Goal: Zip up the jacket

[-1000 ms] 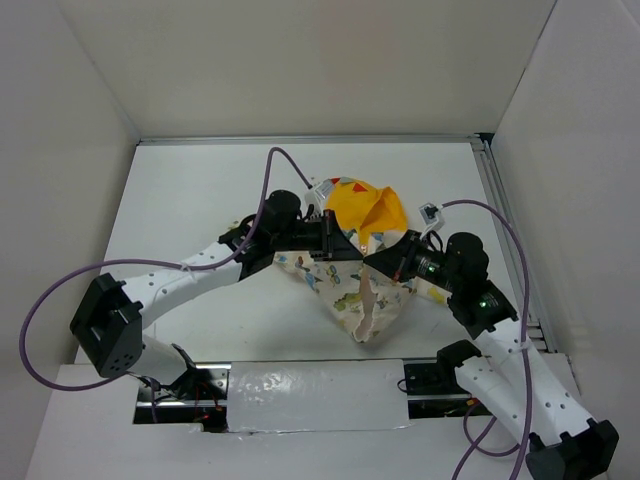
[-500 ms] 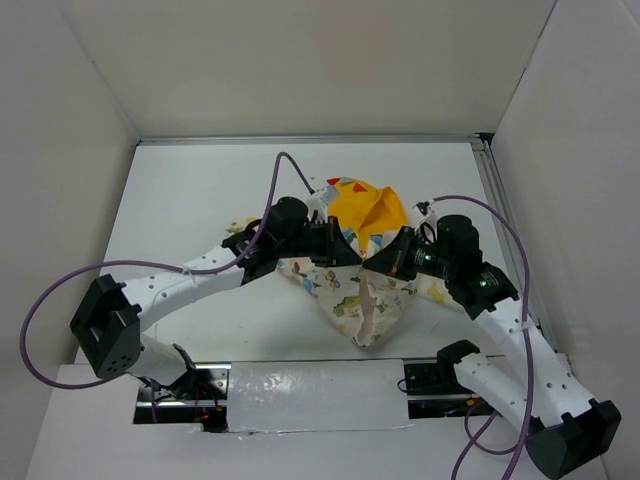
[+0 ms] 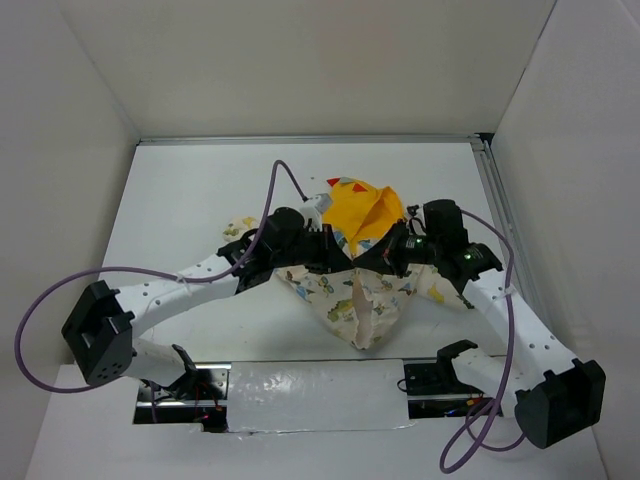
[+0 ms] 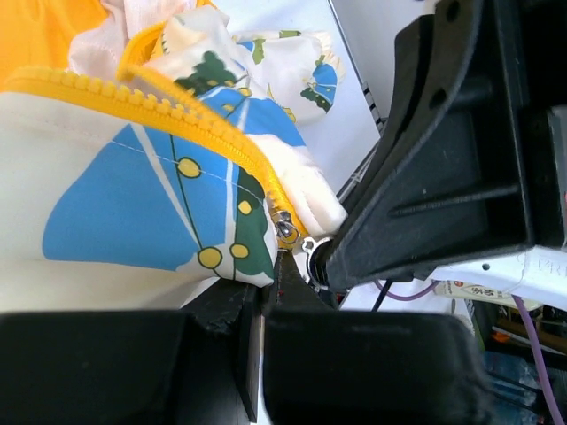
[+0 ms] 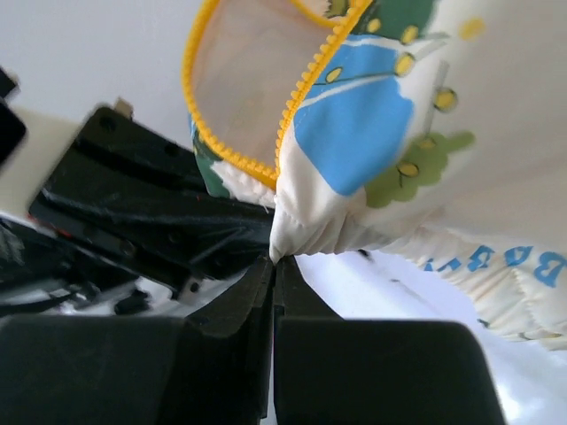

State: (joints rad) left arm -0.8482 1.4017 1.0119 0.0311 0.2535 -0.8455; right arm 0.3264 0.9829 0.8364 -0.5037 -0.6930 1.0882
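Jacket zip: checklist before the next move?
1. Left gripper shut at the slider: ok.
2. It holds the pull, not just fabric: cannot tell.
3. Right gripper shut on the jacket edge: ok.
4. Teeth joined: not ok, the front is open.
5. Grippers spaced apart: not ok, they crowd each other at the slider.
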